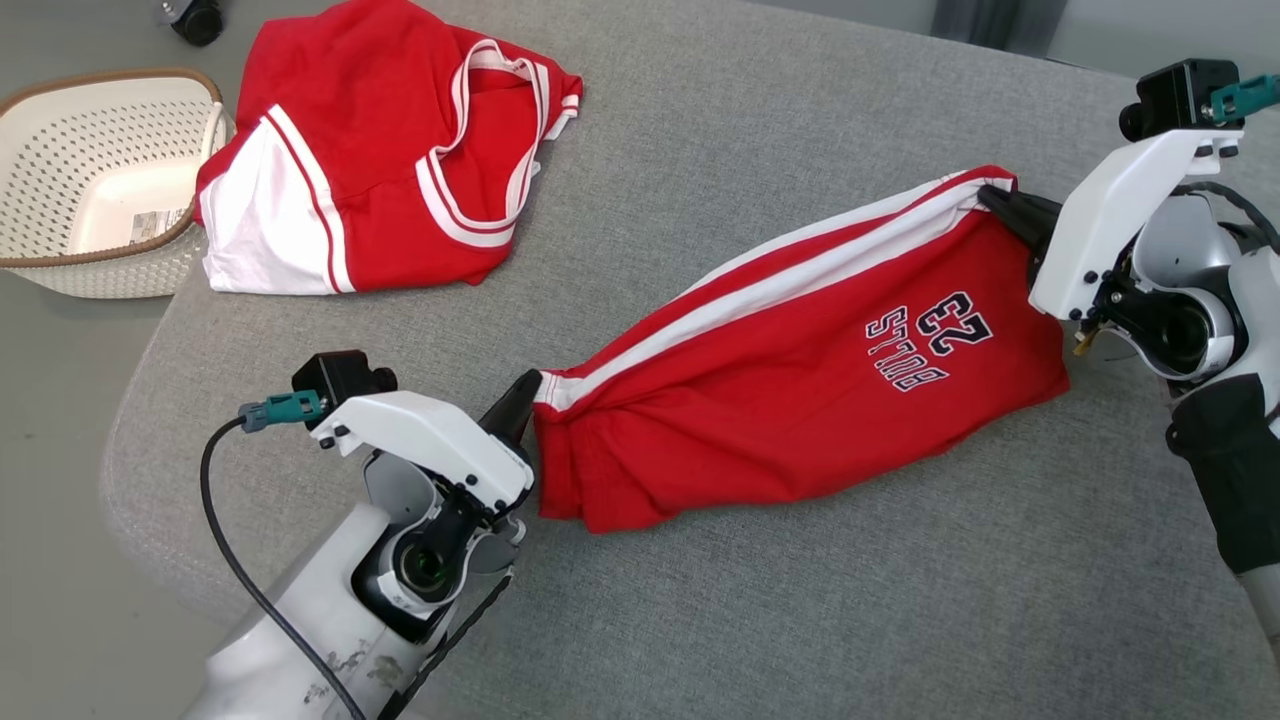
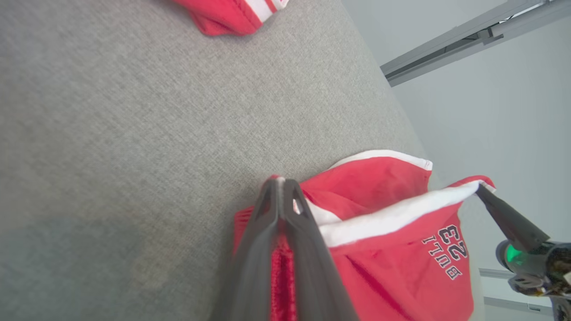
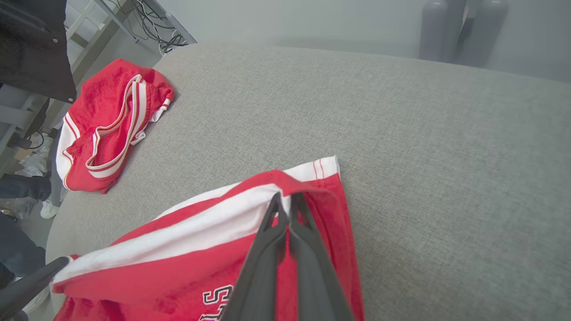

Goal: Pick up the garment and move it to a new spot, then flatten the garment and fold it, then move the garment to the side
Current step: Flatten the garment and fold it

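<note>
**Garment Held at Both Ends**

The grey fabric surface carries a second red garment at its far left, beside a white basket. The garment lies centre-right. The left gripper and the right gripper each clamp one white-striped end.

We saw a red cloth garment with a white band along one edge and dark navy, white-outlined lettering with the number 23. A second red cloth garment showed white panels and red-and-white striped trim. The woven fabric cushion was plain grey, and the perforated plastic basket was cream with a brown rim.
</note>
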`<state>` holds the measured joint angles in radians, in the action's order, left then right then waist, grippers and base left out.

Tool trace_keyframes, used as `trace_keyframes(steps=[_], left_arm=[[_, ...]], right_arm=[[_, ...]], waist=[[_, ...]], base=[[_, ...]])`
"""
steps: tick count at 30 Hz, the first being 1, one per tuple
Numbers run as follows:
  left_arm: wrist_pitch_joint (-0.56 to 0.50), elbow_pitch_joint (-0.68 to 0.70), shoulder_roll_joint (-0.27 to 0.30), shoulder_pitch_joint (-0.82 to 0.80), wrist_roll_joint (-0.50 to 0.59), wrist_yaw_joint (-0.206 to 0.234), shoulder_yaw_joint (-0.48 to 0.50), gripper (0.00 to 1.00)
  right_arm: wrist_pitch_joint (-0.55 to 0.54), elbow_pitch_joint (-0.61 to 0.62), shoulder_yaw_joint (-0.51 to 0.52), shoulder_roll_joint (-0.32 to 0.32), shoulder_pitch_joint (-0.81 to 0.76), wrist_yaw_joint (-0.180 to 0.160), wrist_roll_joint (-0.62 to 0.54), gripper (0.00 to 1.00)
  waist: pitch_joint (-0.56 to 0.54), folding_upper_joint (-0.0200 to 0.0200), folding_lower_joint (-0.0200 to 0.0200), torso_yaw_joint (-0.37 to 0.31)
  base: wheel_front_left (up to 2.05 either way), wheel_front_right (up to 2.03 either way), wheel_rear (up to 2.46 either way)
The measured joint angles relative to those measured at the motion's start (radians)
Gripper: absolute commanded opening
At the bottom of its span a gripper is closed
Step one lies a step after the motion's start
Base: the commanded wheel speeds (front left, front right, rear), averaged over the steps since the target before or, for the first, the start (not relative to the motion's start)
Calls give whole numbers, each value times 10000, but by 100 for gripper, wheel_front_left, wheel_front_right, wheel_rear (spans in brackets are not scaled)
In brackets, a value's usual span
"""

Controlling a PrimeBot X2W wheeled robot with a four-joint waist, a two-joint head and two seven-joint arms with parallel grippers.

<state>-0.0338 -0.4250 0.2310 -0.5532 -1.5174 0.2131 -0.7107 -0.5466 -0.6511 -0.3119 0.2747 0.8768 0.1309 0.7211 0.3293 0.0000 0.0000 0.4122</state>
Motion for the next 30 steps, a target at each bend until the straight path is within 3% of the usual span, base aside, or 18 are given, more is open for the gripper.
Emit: trace_keyframes(steps=[13, 15, 16, 17, 18, 19, 30], left_arm=[[35, -855, -621, -524, -336, -286, 316, 0], [25, -953, -660, -574, -332, -364, 307, 11], [21, -999, -675, -610, -330, -378, 305, 22], [21, -1045, -688, -639, -316, -405, 297, 36], [19, -1080, -696, -666, -291, -408, 270, 51], [10, -1116, -694, -695, -221, -422, 219, 99], [184, -1448, -558, -742, 127, -458, 104, 100]], right_arm=[[477, -1035, -621, -19, 779, 0, 75, 0], [562, -1149, -713, -35, 839, 0, 117, 0], [577, -1237, -738, -52, 867, 0, 157, 20], [594, -1317, -744, -73, 877, 0, 228, 50], [738, -1400, -696, -105, 884, 0, 288, 100], [826, -1524, -629, -132, 931, 0, 326, 100], [1707, -2138, -811, -67, 1037, 0, 433, 100]], waist=[[376, 0, 0, 128], [414, 0, 0, 141], [429, 0, 0, 146], [440, 0, 0, 152], [450, 0, 0, 157], [458, 0, 0, 162], [160, 0, 0, 109]], base=[[0, 0, 0], [0, 0, 0], [0, 0, 0], [0, 0, 0], [0, 0, 0], [0, 0, 0], [0, 0, 0]])
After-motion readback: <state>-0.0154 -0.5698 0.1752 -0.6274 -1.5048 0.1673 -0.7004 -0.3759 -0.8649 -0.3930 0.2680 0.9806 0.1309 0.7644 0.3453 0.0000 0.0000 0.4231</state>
